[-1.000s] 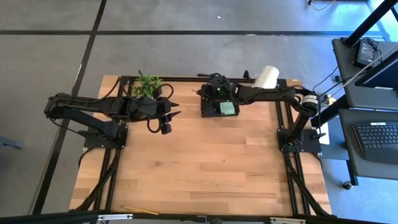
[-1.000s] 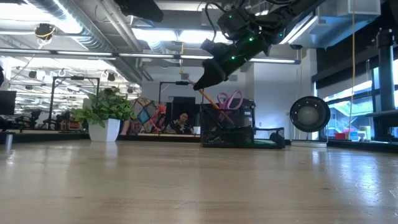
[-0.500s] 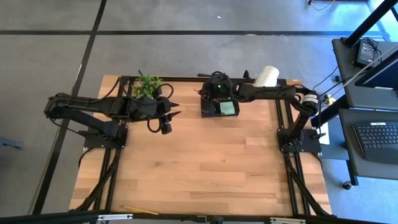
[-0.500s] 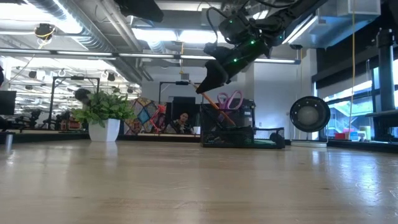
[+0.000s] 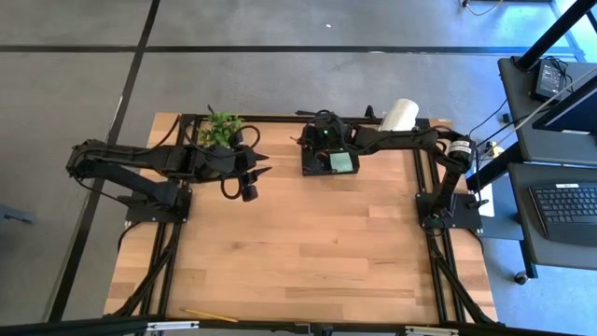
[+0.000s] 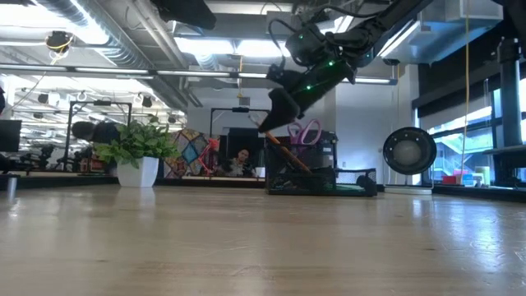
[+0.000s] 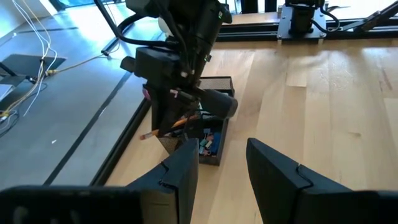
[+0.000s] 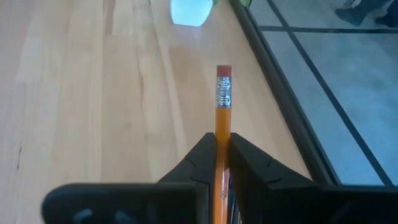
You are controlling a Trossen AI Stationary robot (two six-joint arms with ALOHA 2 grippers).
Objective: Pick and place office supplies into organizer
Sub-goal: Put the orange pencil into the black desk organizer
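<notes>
Pencil (image 8: 222,118) in right gripper (image 8: 222,163)

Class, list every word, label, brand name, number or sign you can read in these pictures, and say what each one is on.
None can be read.
Pencil in the right gripper: no print on the side shown.
Organizer, plant pot: no lettering visible.
Keyboard beside the table: keys too small to read.

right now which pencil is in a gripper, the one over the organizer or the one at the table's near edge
The orange pencil over the organizer: the right gripper pinches it, eraser end out. The yellow pencil lies loose, far from both arms.
</notes>
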